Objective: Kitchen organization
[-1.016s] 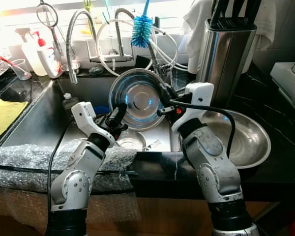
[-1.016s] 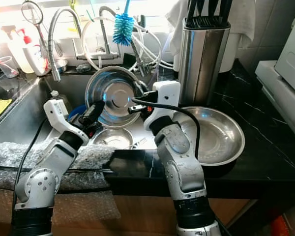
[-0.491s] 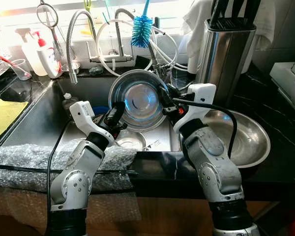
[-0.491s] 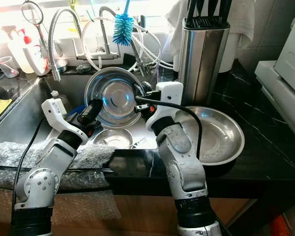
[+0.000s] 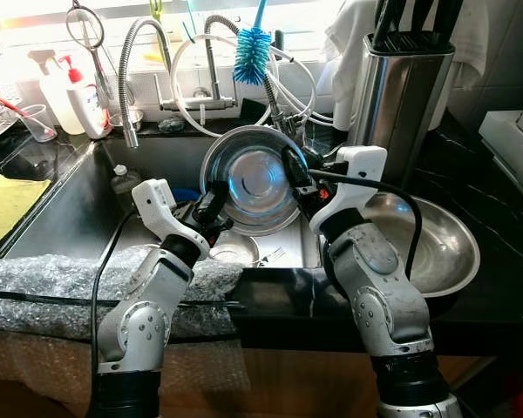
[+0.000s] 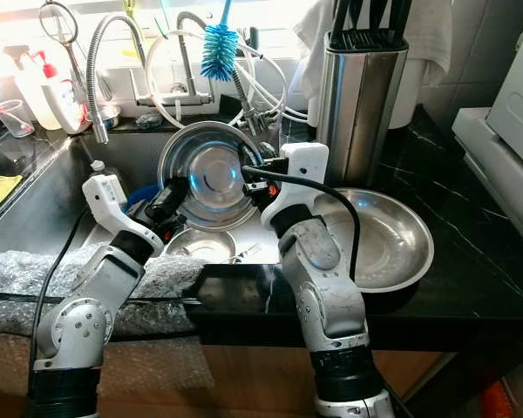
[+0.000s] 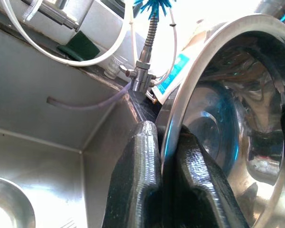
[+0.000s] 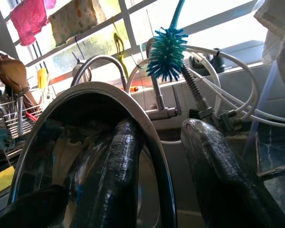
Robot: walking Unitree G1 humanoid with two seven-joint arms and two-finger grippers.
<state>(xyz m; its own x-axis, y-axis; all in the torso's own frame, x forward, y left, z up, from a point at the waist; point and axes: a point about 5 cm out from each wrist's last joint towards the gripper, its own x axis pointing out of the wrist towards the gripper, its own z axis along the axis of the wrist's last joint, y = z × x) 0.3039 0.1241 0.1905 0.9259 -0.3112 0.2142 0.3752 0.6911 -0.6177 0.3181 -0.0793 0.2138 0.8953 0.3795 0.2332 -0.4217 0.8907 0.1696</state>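
Since 1.0 s ago the steel bowl [image 5: 258, 178] has shifted toward the robot's right, w/ both arms following; camera approx. fixed. Landmark: sink [image 5: 65, 209].

Sink: dark basin, largest item; all else placed rel. to it. Wide steel basin [image 5: 444, 248]: on the black counter just right of the sink, well apart from the lifted bowl. Knife block [image 5: 401, 87]: behind that basin, at the sink's right rear corner. Steel bowl: held on edge over the sink's right half, mouth facing the robot, clear of the sink floor. Small steel bowl [image 5: 234, 252]: on the sink floor, below the lifted one. Blue bottle brush [image 5: 251, 52]: upright behind the sink, by the taps.

Left gripper [image 5: 211, 205]: fingers narrow, pinching the bowl's left rim, one finger each side of the edge. Right gripper [image 5: 296, 172]: at the right rim, one finger inside the bowl, one outside w/ a gap; jaws part open, straddling the rim rather than clamped.

Step in hand (judged): handing the bowl over to the left gripper, the right one letting go. Next move prob. calls for freeing the right gripper from the rim, then moving the bowl leftward over the sink in the left gripper alone.
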